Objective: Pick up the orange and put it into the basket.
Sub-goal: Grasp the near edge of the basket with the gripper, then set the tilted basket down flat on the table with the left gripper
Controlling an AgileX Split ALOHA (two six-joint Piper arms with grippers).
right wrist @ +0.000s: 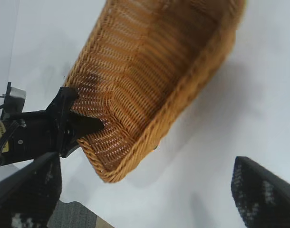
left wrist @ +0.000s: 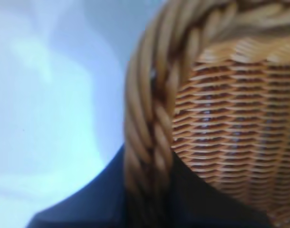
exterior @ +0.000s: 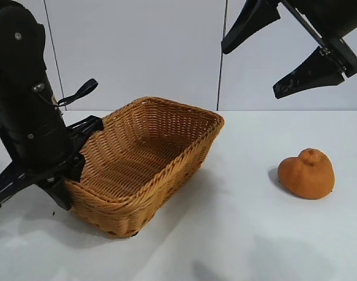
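While my left gripper (exterior: 73, 153) sits clamped on the braided rim at the basket (exterior: 167, 126)'s 9 o'clock end, one finger inside the wall and one outside, the right gripper (exterior: 295, 55) hangs spread wide and empty up at 1 o'clock. I note the orange (exterior: 307, 173) loose on the table (exterior: 237, 234) at 3 o'clock, well apart from the basket. I judge it firm, light, matte and lumpy, so I'd pinch across its broad belly below the knob, not the knob itself.
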